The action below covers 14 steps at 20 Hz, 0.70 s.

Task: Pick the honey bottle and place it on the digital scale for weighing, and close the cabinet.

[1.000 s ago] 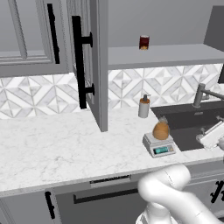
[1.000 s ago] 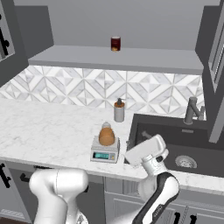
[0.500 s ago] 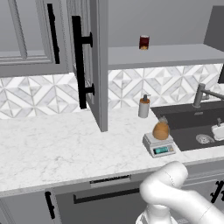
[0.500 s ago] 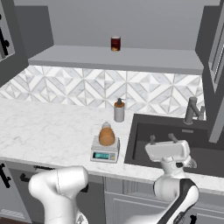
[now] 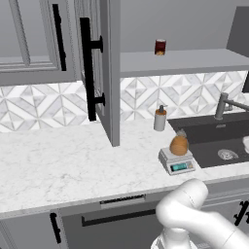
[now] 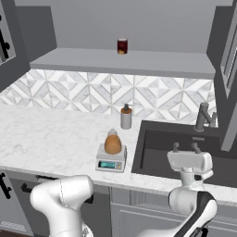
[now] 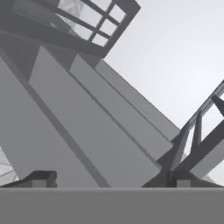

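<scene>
The amber honey bottle [image 5: 178, 145] [image 6: 113, 143] stands upright on the small digital scale [image 5: 177, 163] [image 6: 111, 160], near the counter's front edge beside the sink. The grey upper cabinet has its left door [image 5: 108, 73] swung open, black bar handle [image 5: 88, 68] facing left. Another open door [image 6: 226, 78] hangs at the right. My gripper [image 6: 186, 148] [image 7: 109, 179] is over the sink, right of the scale and apart from the bottle. It points upward and is open, with nothing between its fingers. The hand view looks up at cabinet panels and a paned door.
A dark-red jar [image 5: 160, 46] [image 6: 122, 46] stands on the open shelf. A pale soap pump [image 5: 160, 118] [image 6: 126, 117] is behind the scale. The dark sink [image 5: 214, 133] [image 6: 155, 148] and its faucet [image 5: 223, 104] [image 6: 202, 116] lie to the right.
My hand has moved right from beside the scale to over the sink and turned its fingers upward. The honey bottle stays on the scale.
</scene>
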### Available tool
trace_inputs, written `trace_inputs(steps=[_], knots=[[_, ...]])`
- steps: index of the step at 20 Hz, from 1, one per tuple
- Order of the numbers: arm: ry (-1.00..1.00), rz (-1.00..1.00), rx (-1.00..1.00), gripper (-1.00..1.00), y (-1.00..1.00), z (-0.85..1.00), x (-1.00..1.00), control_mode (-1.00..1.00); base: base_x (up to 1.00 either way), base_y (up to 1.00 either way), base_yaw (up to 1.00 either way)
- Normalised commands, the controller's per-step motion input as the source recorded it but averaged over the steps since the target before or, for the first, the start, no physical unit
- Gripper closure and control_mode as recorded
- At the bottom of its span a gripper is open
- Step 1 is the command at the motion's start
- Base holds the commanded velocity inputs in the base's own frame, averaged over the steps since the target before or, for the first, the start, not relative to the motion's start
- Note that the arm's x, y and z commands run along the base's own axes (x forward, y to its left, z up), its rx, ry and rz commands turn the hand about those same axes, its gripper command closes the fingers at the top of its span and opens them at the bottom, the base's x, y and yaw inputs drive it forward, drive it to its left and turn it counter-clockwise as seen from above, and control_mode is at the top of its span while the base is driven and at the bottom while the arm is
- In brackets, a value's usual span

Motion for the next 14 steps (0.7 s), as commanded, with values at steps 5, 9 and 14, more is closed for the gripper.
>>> trace_inputs(steps=[5, 9, 14], knots=[[0.13, -0.29, 0.01, -1.00, -0.59, 0.00, 0.01, -1.00, 0.00, 0.00, 0.00], [0.05, -0.20, 0.04, -1.00, -0.62, 0.00, 0.03, -1.00, 0.00, 0.00, 0.00], [0.07, -0.14, 0.06, -1.00, -0.69, 0.14, 0.00, -1.00, 0.00, 0.00, 0.00]])
